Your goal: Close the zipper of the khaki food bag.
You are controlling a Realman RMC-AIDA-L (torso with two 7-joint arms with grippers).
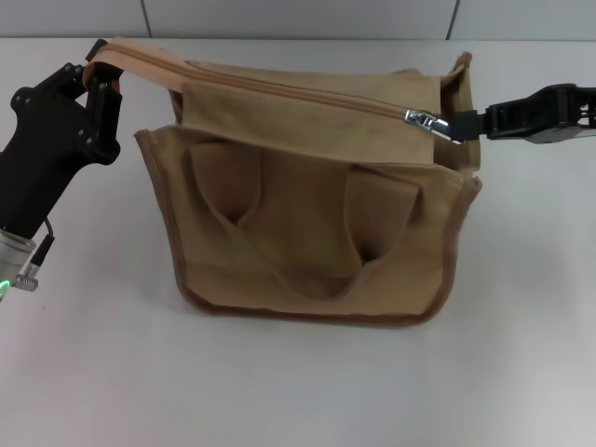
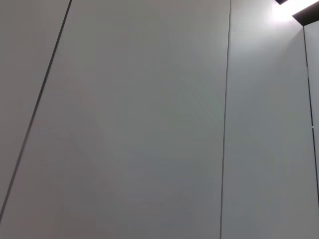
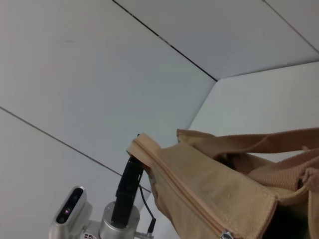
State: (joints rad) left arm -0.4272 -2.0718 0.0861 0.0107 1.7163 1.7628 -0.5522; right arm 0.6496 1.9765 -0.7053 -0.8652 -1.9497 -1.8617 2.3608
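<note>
The khaki food bag [image 1: 317, 223] stands on the white table, one looped handle hanging down the front. The zipper [image 1: 279, 88] runs along its top panel, with the track joined from the left end up to the silver slider [image 1: 421, 119] near the right end. My right gripper [image 1: 463, 126] is shut on the pull tab, level with the bag's top right. My left gripper [image 1: 101, 76] is shut on the zipper's left end, holding it up and taut. The right wrist view shows the bag [image 3: 224, 184], the zipper [image 3: 187, 196] and my left gripper [image 3: 130, 181] farther off.
The white table [image 1: 298, 391] lies bare in front of and beside the bag. A grey panelled wall [image 1: 298, 17] stands behind it. The left wrist view shows only wall panels [image 2: 149, 119].
</note>
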